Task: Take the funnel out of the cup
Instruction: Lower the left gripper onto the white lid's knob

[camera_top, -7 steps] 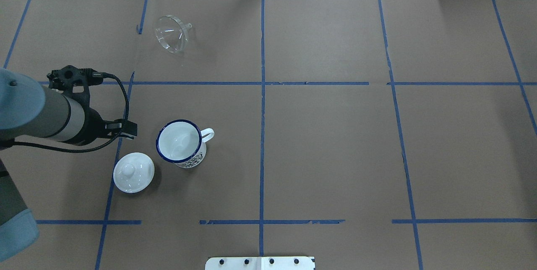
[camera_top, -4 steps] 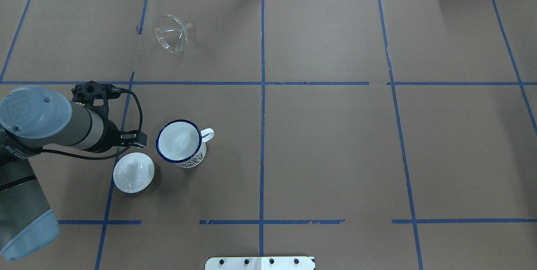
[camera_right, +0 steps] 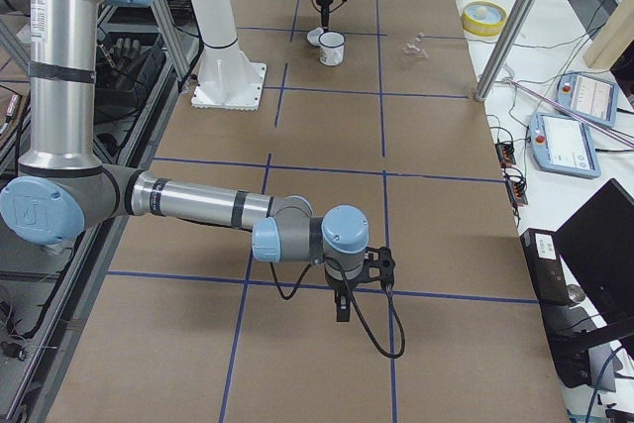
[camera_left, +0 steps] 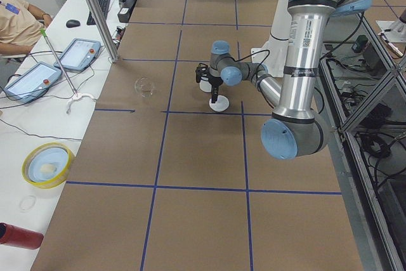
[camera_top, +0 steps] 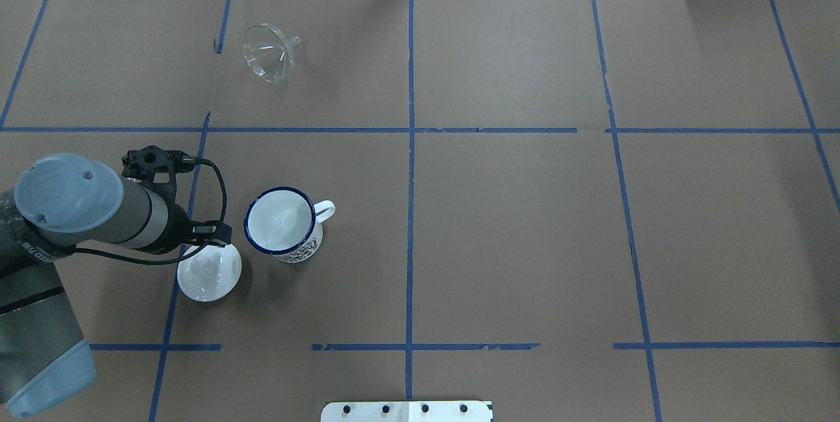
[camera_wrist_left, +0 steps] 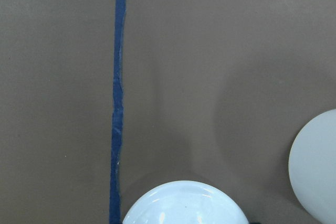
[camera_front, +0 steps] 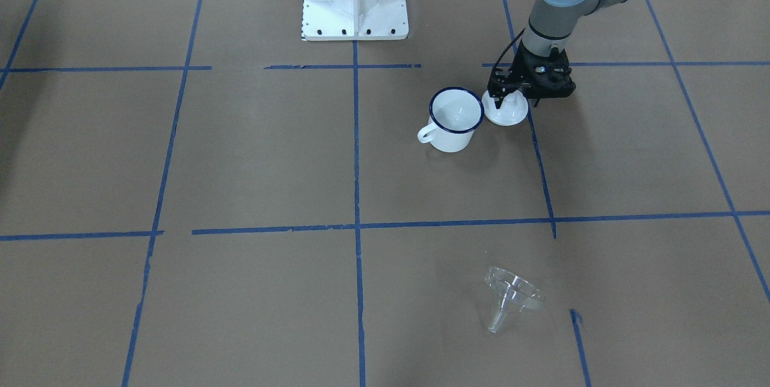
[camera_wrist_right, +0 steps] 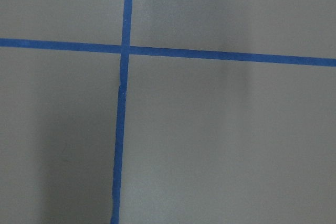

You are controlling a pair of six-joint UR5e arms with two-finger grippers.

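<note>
**Funnel lies apart from the cup**

We see the funnel [camera_top: 268,53] on its side on the table [camera_top: 525,212], well apart from the upright cup [camera_top: 282,222]. The left gripper [camera_front: 511,97] hangs over the white lid [camera_top: 210,274] beside the cup, perhaps astride its knob; it is open, but we cannot tell whether the right gripper [camera_right: 342,312] is clenched

The funnel [camera_front: 512,292] lies on its side on the brown paper table [camera_front: 240,152], at the near side, spout pointing nearer still, well apart from the cup [camera_front: 451,136]. The cup stands upright farther off, handle to the view's left. Just right of it sits a white lid [camera_front: 508,116]. The left gripper [camera_front: 513,98] hangs over the lid, fingers apart, perhaps on either side of the knob.
</note>
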